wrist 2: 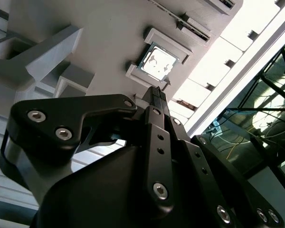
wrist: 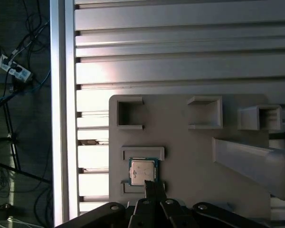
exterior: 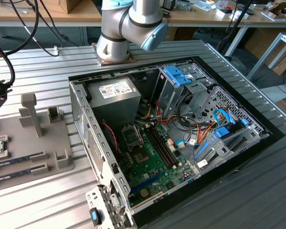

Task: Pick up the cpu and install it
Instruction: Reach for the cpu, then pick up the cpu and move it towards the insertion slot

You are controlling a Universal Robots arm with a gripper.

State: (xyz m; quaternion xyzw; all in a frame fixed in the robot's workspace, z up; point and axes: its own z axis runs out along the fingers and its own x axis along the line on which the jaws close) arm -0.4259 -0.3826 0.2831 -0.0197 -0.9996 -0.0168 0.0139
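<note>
One small square cpu (wrist: 143, 171) with a silvery metal lid sits in a raised nest (wrist: 142, 153) near the edge of the pale grey plastic fixture plate (wrist: 190, 156). Your black gripper (wrist: 149, 184) hangs above that plate, closed tight on nothing. I'd guess the chip's light, stiff and fragile underneath, so pinch opposite edges.

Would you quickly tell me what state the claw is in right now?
Claw: closed, holding nothing; its tips are close by the cpu, which lies in its grey holder.
</note>
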